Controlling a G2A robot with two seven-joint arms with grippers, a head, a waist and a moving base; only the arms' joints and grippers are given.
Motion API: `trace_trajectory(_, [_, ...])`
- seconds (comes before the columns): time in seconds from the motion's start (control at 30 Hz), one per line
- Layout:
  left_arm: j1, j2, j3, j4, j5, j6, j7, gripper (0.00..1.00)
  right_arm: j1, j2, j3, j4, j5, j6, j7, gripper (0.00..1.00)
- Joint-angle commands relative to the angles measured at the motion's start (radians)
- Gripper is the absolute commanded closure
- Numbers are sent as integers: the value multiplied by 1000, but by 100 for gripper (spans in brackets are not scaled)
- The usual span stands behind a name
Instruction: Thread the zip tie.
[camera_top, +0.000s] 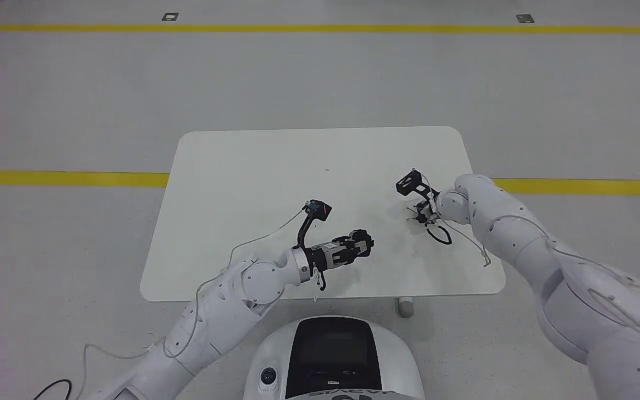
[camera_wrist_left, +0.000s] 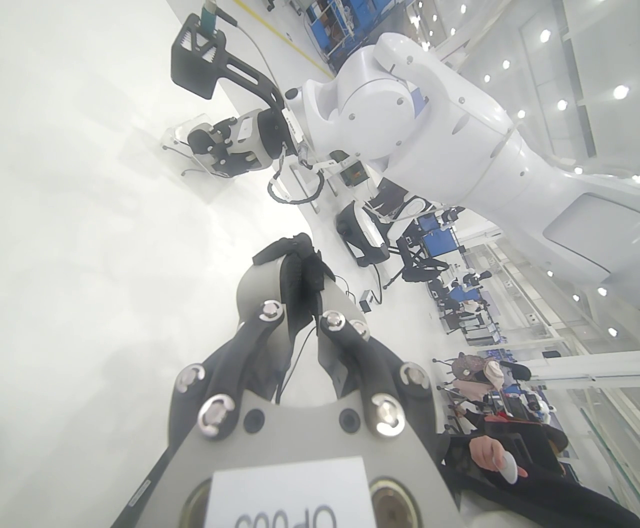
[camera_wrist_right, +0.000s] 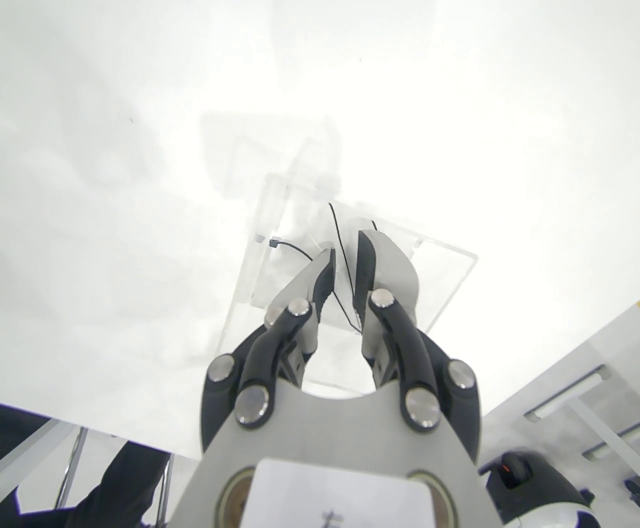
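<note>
- Starting from the left: my left pincer is over the near half of the white table, with its tips turned toward the right side.
- Its two black pads lie pressed one against the other in the left wrist view, and I see no gap between them; a thin dark line runs down behind the pads; I cannot tell what this line is, nor whether anything is pinched there.
- Further to the right, apart from the left pincer, a small holder of clear plastic stands on the table, near the right edge; it has a flat clear plate with an upright clear part behind it.
- The zip tie is at this holder; it is a thin black strand. One part runs lengthwise between the fingers of my right hand's tool; another short part lies across the clear plate and ends in a small dark head close to the plate's edge.
- My right pincer is down at the holder, with its tips over the clear plate; the two fingers stand a little apart with a narrow gap; the strand passes through this gap and is not squeezed; whether it touches one finger, I cannot tell.
</note>
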Motion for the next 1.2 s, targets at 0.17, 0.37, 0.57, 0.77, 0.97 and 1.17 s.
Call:
trace_trajectory(0.17, [0, 0, 0, 0, 0, 0, 0, 100, 5, 2, -8, 9, 6, 0, -10, 100])
trace_trajectory(0.37, [0, 0, 0, 0, 0, 0, 0, 100, 10, 12, -8, -6, -2, 0, -19, 100])
trace_trajectory(0.57, [0, 0, 0, 0, 0, 0, 0, 100, 12, 40, 1, -48, -6, 0, -39, 100])
trace_trajectory(0.77, [0, 0, 0, 0, 0, 0, 0, 100, 6, 83, 20, -107, -5, 0, -64, 100])
trace_trajectory(0.97, [0, 0, 0, 0, 0, 0, 0, 100, -10, 144, 51, -190, 3, 0, -86, 100])
trace_trajectory(1.17, [0, 0, 0, 0, 0, 0, 0, 100, -38, 220, 90, -299, 22, 0, -116, 100])
